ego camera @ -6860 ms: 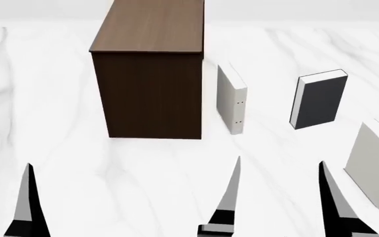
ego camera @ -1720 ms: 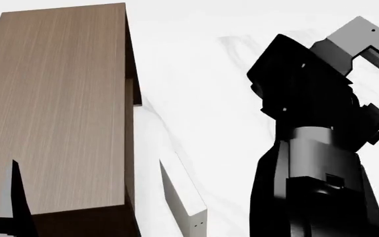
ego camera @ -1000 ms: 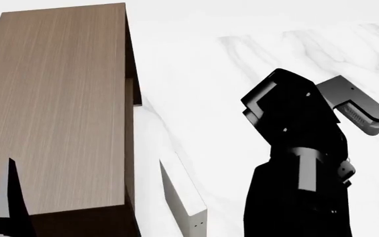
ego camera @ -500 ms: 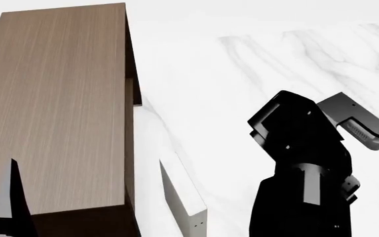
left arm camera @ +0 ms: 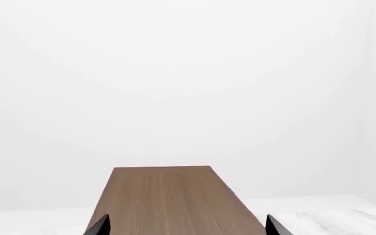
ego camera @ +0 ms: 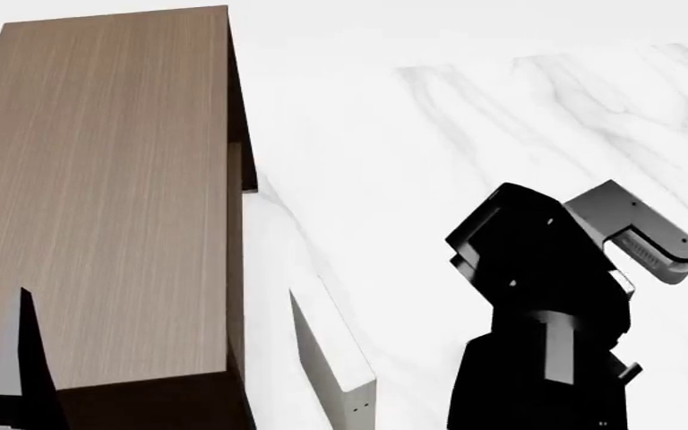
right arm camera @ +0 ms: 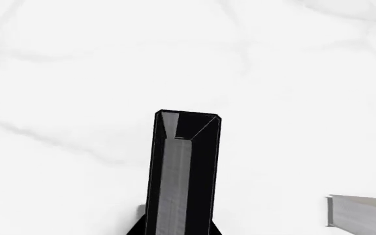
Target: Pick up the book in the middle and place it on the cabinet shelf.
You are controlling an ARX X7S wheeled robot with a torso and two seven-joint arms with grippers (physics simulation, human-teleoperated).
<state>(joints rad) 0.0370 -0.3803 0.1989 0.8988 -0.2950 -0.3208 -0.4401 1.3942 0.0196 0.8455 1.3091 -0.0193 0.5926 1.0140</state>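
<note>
Currently, left claw [left arm camera: 186, 228]: two dark fingertips [left arm camera: 100, 227] show at the edge of the left wrist view, set well apart, nothing between them. The cabinet shelf [left arm camera: 168, 198] lies straight ahead of and below this claw, its brown wood grain running away from the tips towards a plain white wall [left arm camera: 188, 73]. From the head view I see one tip of the same claw just at the near end of the shelf top.

Right claw [right arm camera: 186, 122]: the wrist view gives me a single black bar with a grey strip down its length, pointing down at the white marble floor [right arm camera: 77, 73]. The dark grey book is gripped between its fingertips. A pale grey slab [right arm camera: 363, 214] sits off to one side of the claw, cut by the frame edge; I cannot tell which book it is.

Head view: right arm [ego camera: 547, 305] is a black mass over the floor, well apart from the cabinet. An off-white book [ego camera: 334, 363] stands between the arm and the cabinet, just beside the cabinet's dark side.

The book, dark grey, I can make out in the right wrist view, held between the right claw's fingertips.
</note>
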